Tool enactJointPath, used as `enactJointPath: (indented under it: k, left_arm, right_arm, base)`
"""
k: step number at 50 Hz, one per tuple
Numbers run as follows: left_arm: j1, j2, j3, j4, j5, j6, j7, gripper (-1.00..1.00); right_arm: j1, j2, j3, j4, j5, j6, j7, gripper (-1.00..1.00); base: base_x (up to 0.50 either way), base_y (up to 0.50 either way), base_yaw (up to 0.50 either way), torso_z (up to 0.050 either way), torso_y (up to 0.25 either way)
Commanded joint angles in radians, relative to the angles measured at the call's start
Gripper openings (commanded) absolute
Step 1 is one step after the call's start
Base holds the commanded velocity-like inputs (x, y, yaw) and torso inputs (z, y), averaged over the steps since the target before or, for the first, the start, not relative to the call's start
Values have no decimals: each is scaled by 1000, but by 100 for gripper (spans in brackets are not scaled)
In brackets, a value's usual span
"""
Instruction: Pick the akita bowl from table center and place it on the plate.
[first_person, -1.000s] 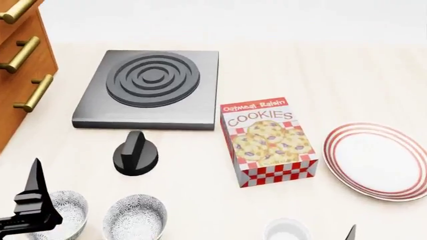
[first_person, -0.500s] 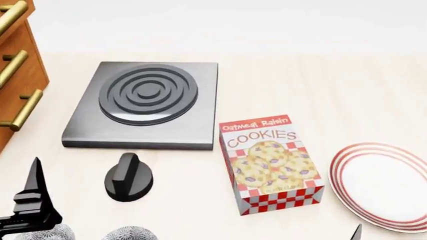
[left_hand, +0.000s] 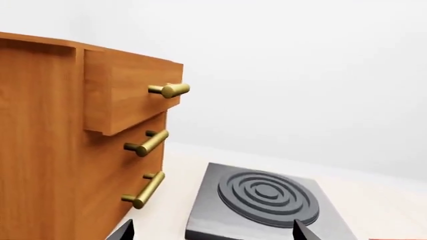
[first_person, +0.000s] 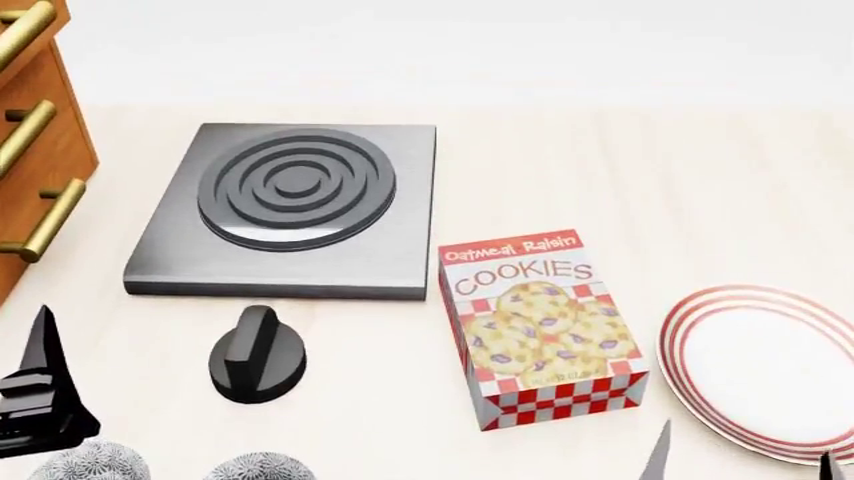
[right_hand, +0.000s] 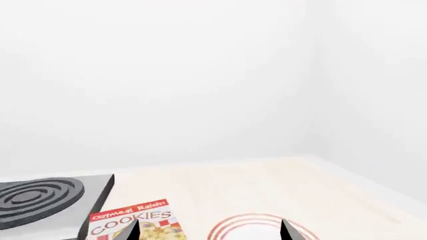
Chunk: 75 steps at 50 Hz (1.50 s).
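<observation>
Only the rims of two speckled grey-white bowls show at the bottom edge of the head view. The akita bowl (first_person: 254, 467) is the one nearer the table's middle, and its twin (first_person: 87, 462) lies to its left. The plate (first_person: 767, 365), white with red rings, lies at the right edge; it also shows in the right wrist view (right_hand: 257, 227). My left gripper (first_person: 40, 400) hovers just above and behind the left bowl, open and empty (left_hand: 212, 231). My right gripper (first_person: 742, 460) is open over the plate's near-left side, holding nothing (right_hand: 208, 231).
A dark burner slab (first_person: 294, 200) lies at the back left, with a black knob (first_person: 256, 355) in front of it. A cookies box (first_person: 541, 325) lies between the knob and the plate. A wooden drawer unit (left_hand: 80, 150) with brass handles stands at the far left.
Over the last second the head view tilted, sliding everything down the picture. Since half a second ago my left gripper has shifted slightly left, and both right fingertips have risen into view.
</observation>
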Motion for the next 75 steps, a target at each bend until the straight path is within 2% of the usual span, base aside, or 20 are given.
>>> enactJointPath:
  k: [1, 8, 12, 18, 29, 37, 42, 43, 45, 50, 59, 75]
  left_arm:
    - [-7, -1, -20, 22, -34, -17, -19, 100]
    - [-3, 4, -28, 33, -50, -18, -29, 100]
    - [-2, 5, -33, 44, -58, -22, -38, 100]
    - [-4, 0, -32, 53, -72, -28, -49, 100]
    - [-11, -7, -48, 67, -96, -39, -65, 100]
    - [-10, -11, -60, 78, -117, -44, -70, 100]
    - [-8, -13, -65, 86, -126, -46, -76, 100]
    - [-7, -13, -66, 90, -128, -47, -78, 100]
    - [-5, -14, -67, 91, -130, -44, -78, 100]
    - [-6, -14, -72, 91, -137, -43, -84, 100]
    - [11, -12, -76, 101, -152, -35, -87, 100]
    - [8, -15, -74, 119, -173, -47, -110, 100]
  right_arm:
    - [145, 87, -120, -69, -34, 260, -2, 100]
    - [288, 89, -219, -17, 24, 392, -74, 100]
    - [377, 88, -328, 44, 1, 454, -100, 100]
    - [468, 78, -367, 38, 22, 565, -118, 100]
    - [594, 15, -211, 5, 223, 800, -178, 100]
    - [696, -18, -185, 31, 317, 995, -186, 100]
    - [729, -89, -74, 69, 415, 1111, -206, 100]
    - [735, -152, 35, 102, 475, 1161, -218, 100]
    - [747, -185, 103, 144, 508, 1196, -218, 100]
    - [773, -197, 127, 240, 527, 1222, -202, 100]
    - [766, -209, 49, 345, 578, 1207, -190, 100]
    - [806, -169, -48, 435, 605, 1230, -137, 100]
  base:
    - [0, 0, 0, 0, 0]
    - [0, 0, 0, 0, 0]
    - [0, 0, 0, 0, 0]
    - [0, 0, 0, 0, 0]
    - [0, 0, 0, 0, 0]
    - [0, 0, 0, 0, 0]
    - [0, 0, 0, 0, 0]
    - [0, 0, 0, 0, 0]
    - [0, 0, 0, 0, 0]
    - [0, 0, 0, 0, 0]
    - [0, 0, 0, 0, 0]
    - [0, 0, 0, 0, 0]
